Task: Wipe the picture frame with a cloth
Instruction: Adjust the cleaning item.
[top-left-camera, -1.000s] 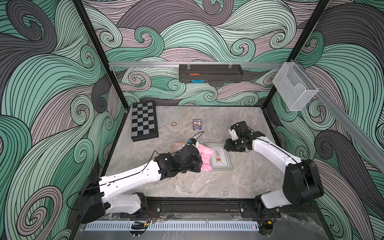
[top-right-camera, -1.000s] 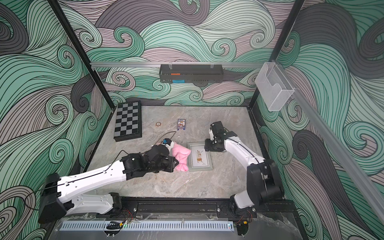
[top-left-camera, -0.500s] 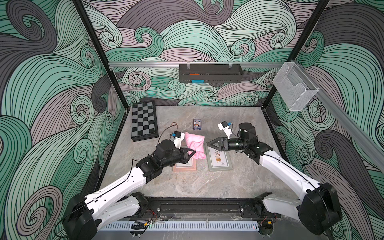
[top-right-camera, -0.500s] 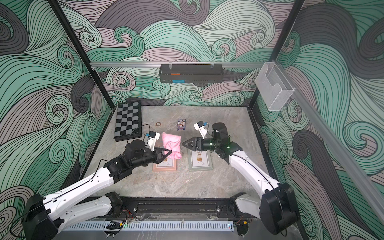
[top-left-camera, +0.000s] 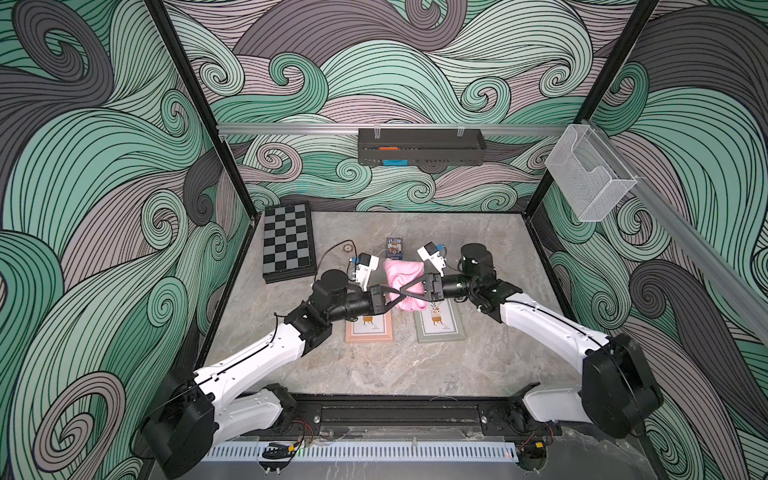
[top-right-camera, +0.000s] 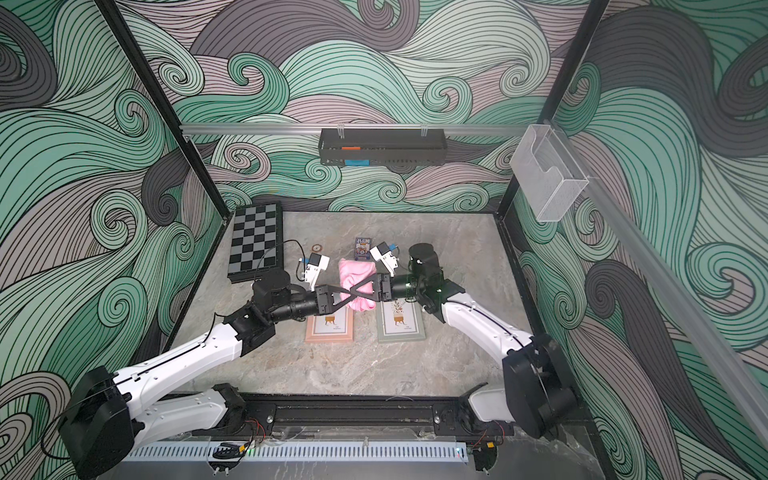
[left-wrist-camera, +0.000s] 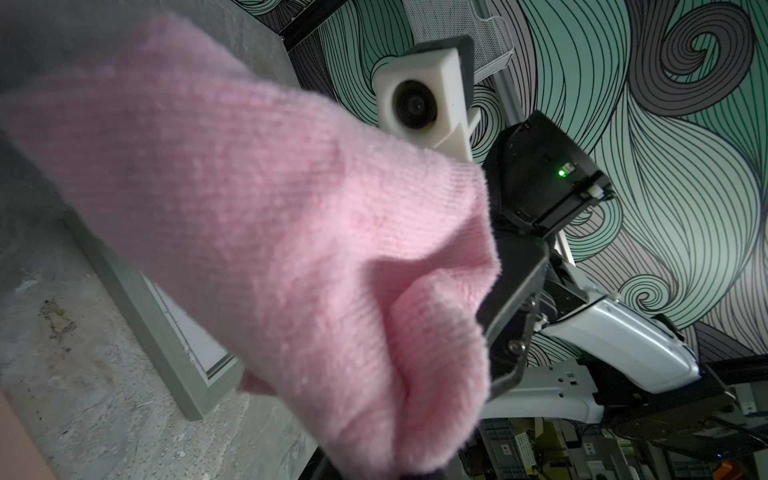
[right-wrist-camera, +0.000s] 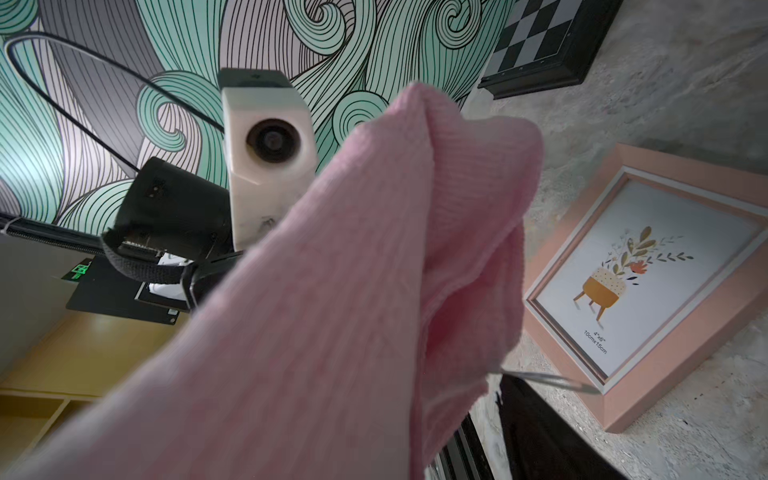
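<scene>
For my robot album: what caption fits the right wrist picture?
A pink cloth hangs close up, a pink picture frame lying flat on the table behind.

Swirling wave-pattern walls (top-left-camera: 415, 83) in green, mauve and dark grey close in three sides, joined by black corner posts (top-left-camera: 195, 104). An aluminium rail (top-left-camera: 291, 128) runs above the counter's far edge and carries a black tray (top-left-camera: 419, 145) (something orange and something blue sit in it). A clear bin (top-left-camera: 590, 178) hangs above the far right corner. The counter (top-left-camera: 374, 370) is grey and marbled, evenly lit.
</scene>
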